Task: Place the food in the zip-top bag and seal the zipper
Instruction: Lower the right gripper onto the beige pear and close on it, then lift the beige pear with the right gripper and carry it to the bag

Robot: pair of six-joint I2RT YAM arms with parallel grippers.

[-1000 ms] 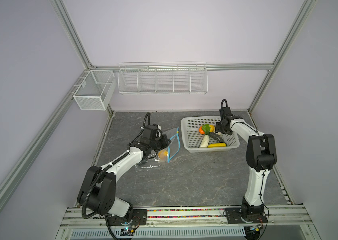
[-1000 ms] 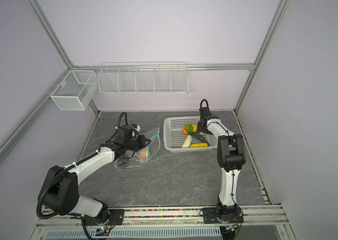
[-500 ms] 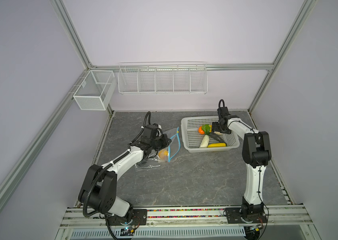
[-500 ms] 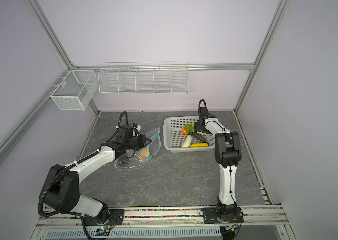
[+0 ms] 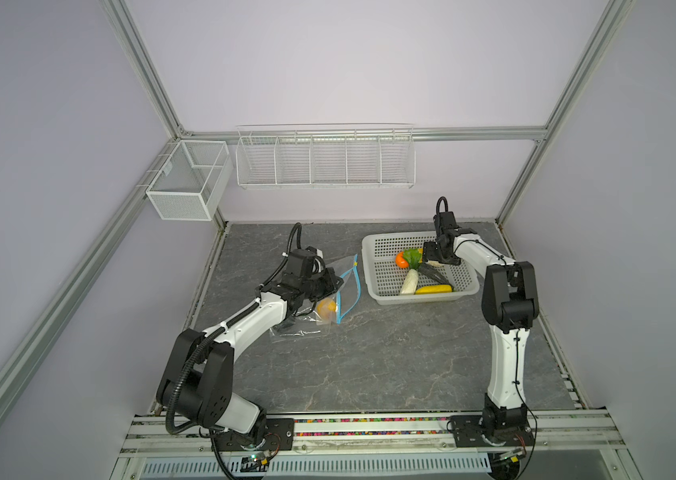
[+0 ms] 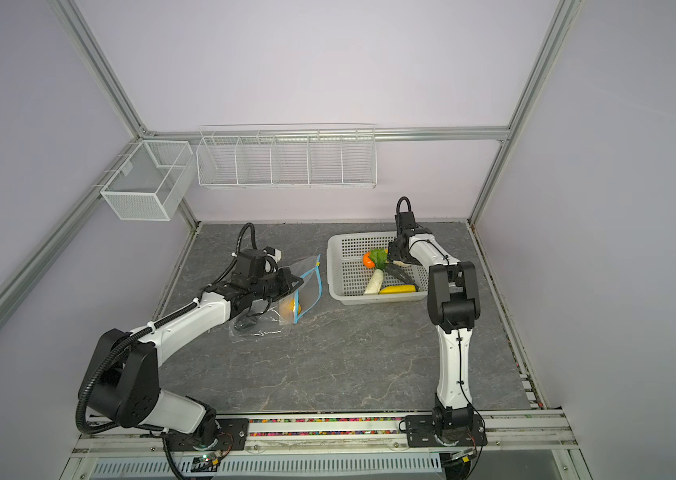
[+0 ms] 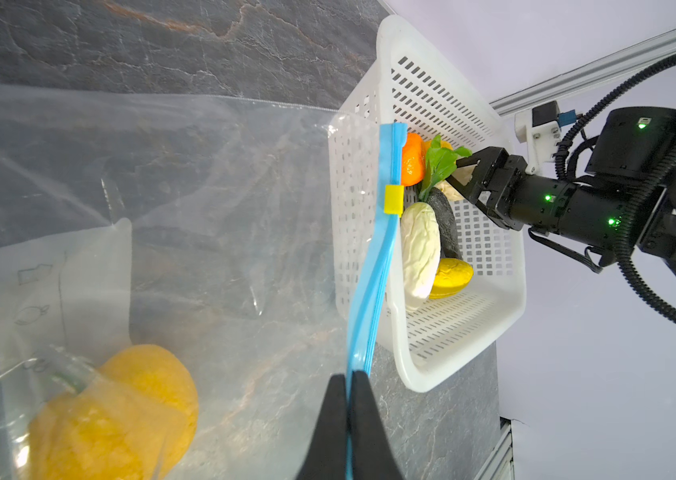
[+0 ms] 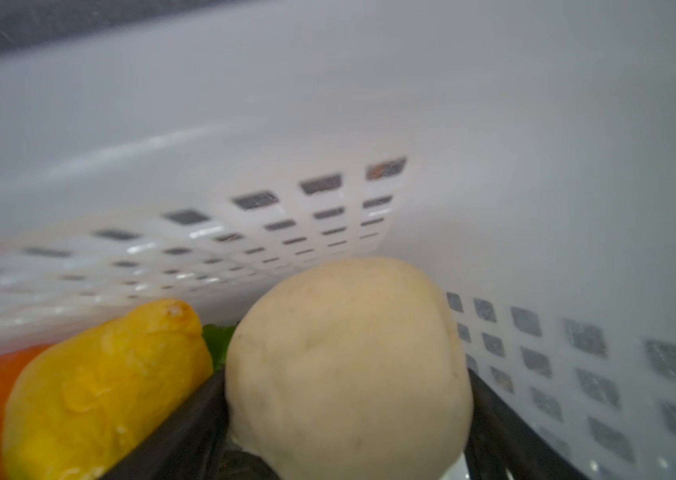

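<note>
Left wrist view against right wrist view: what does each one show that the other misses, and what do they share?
Only the left wrist view: the clear bag with a yellow fruit inside, its blue zipper pinched in the shut left gripper, the yellow slider, the white piece, and the right gripper with jaws spread.
Only the right wrist view: black fingers on either side of the beige ball, close up.
Both: the white basket, the orange, the green leaf and that ball.
</note>
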